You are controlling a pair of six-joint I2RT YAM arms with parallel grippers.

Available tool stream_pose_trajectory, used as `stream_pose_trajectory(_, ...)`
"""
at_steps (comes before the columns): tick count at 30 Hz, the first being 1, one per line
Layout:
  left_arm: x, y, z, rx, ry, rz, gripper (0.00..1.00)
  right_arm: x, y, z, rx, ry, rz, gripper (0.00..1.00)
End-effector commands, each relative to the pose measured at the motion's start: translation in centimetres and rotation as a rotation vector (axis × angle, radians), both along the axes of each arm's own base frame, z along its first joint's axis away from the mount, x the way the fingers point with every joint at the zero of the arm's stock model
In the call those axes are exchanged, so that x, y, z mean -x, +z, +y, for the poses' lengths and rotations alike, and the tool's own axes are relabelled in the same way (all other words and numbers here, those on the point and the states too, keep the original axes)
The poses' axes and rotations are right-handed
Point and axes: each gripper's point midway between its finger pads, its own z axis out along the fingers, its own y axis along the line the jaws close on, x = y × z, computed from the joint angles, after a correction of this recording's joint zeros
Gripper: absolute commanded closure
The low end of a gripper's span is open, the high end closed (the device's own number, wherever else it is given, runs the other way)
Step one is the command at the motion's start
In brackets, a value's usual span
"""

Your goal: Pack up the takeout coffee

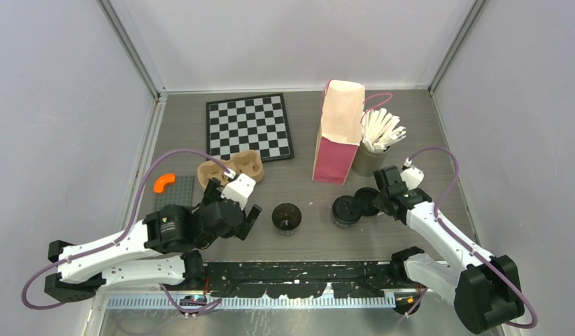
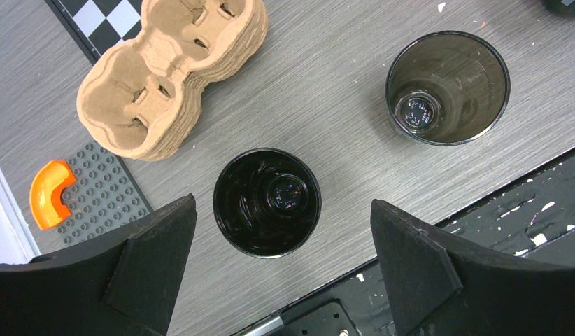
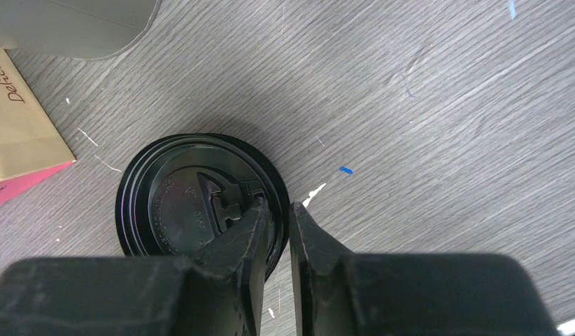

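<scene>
Two open black cups stand on the table. One cup [image 2: 267, 203] lies straight below my left gripper [image 2: 282, 203], framed by its wide open fingers; the arm hides it in the top view. The other cup [image 2: 447, 87] [image 1: 286, 217] stands to the right. My left gripper [image 1: 243, 213] hovers left of that one. A flat black lid [image 3: 180, 210] [image 1: 367, 201] lies by the paper bag [image 1: 338, 131]. My right gripper [image 3: 279, 208] [image 1: 380, 198] pinches its rim, one finger on top and one outside. Another lid-topped black piece [image 1: 346, 210] sits beside it.
The brown pulp cup tray [image 1: 232, 170] [image 2: 169, 73] sits behind the left gripper. Behind it lies a checkerboard [image 1: 248, 127]. A grey studded plate [image 1: 174, 192] with an orange elbow [image 1: 162, 182] lies at the left. A grey cup of white sticks [image 1: 372, 157] stands right of the bag.
</scene>
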Motion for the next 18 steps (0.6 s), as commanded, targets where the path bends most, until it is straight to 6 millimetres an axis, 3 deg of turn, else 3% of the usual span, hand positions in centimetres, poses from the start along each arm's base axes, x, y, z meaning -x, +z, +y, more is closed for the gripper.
stream_pose_trajectory(1, -0.3, 0.6, -0.4, 0.029, 0.001, -0.023, 0.04, -0.9, 0.5, -0.4, 0.007, -0.03, -0.041, 0.79)
stream_pose_trajectory(8, -0.3, 0.6, -0.3, 0.027, 0.001, -0.023, 0.04, -1.0, 0.8, -0.2, 0.002, -0.011, -0.058, 0.99)
stream_pose_trajectory(18, -0.2, 0.7, -0.4, 0.032, -0.003, -0.024, 0.04, -1.0, 3.3, -0.2, -0.009, -0.001, -0.096, 1.0)
